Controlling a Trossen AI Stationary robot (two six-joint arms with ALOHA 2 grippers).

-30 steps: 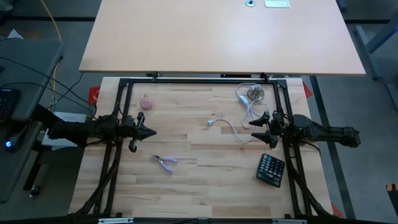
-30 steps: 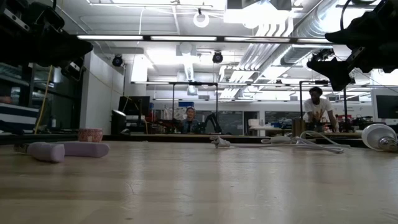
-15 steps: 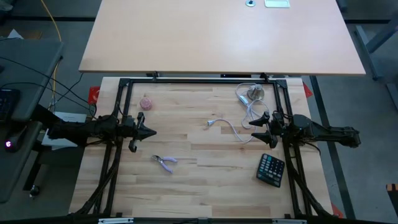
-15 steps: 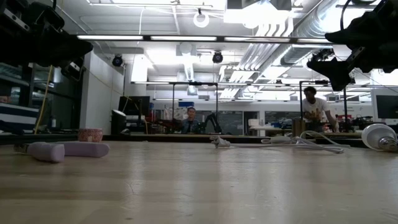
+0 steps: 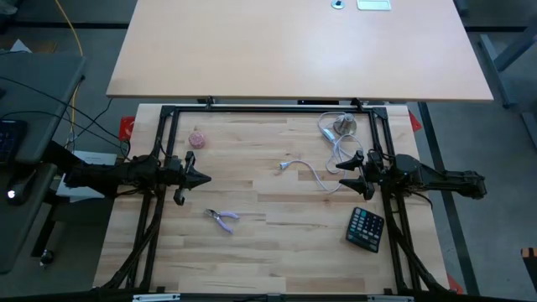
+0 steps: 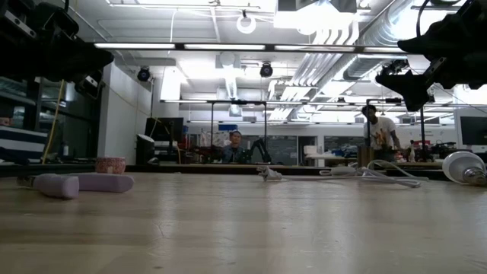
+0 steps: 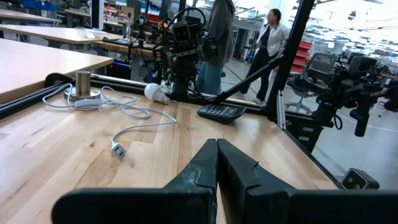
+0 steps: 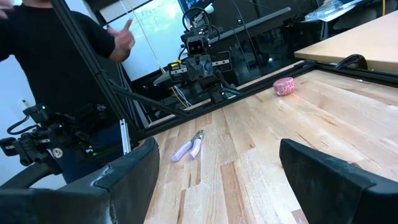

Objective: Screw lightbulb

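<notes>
The white lightbulb (image 7: 155, 92) lies on its side on the wooden table at the far right, also in the low view (image 6: 460, 166) but hidden under my right arm in the high view (image 5: 351, 155). Just beyond it stands the round grey socket (image 5: 345, 126) with its white cord (image 5: 315, 172) trailing toward the table's middle. My right gripper (image 5: 342, 176) hovers open above the table just near of the bulb, its fingers wide apart in its wrist view (image 8: 217, 180). My left gripper (image 5: 204, 178) hovers shut and empty at the left side, its fingertips together in its wrist view (image 7: 216, 155).
A pink roll of tape sits at the far left. Lilac-handled pliers (image 5: 222, 219) lie near the left middle. A black calculator (image 5: 366, 228) lies at the near right. The cord's plug (image 5: 284, 166) lies mid-table. People stand in the room beyond (image 6: 378, 129).
</notes>
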